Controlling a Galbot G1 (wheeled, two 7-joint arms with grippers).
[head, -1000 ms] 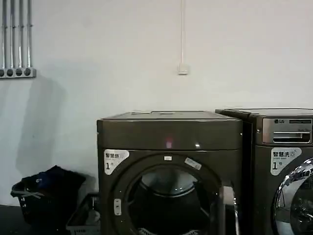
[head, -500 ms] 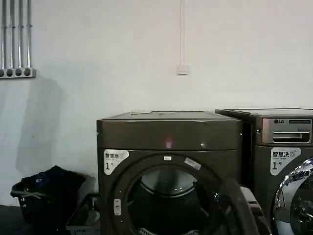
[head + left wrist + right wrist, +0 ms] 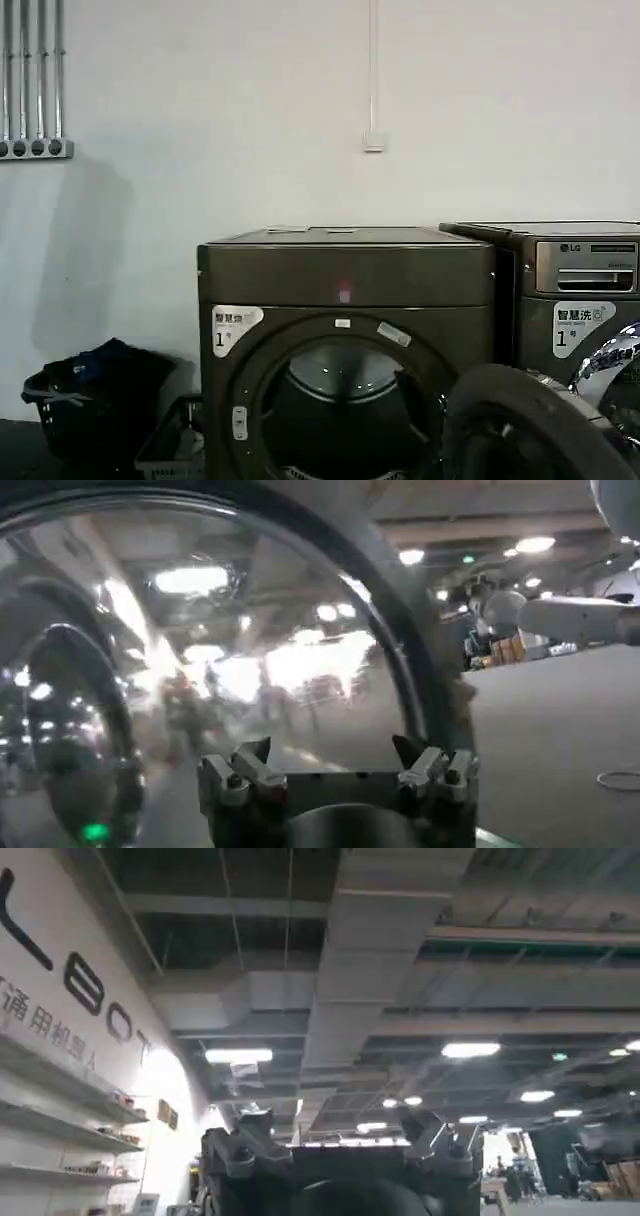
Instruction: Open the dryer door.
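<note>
The dark grey-brown dryer (image 3: 345,270) stands at the middle of the head view with its drum opening (image 3: 345,410) uncovered. The dryer door (image 3: 525,430) hangs swung out to the right of the opening, its dark inner side facing me. In the left wrist view the door's shiny ring and glass (image 3: 200,630) sit very close in front of my left gripper (image 3: 335,765), which is open with nothing between its fingers. My right gripper (image 3: 340,1133) is open and empty, pointing up at the ceiling.
The LG machine (image 3: 585,265) stands right beside the dryer, its chrome door (image 3: 612,372) just behind the swung door. A dark laundry basket (image 3: 95,395) and a grey crate (image 3: 170,445) sit on the floor to the left. A white arm (image 3: 570,610) shows far off in the left wrist view.
The dryer door has swung farther open, from nearly edge-on beside the drum opening to a wide round shape low on the right.
</note>
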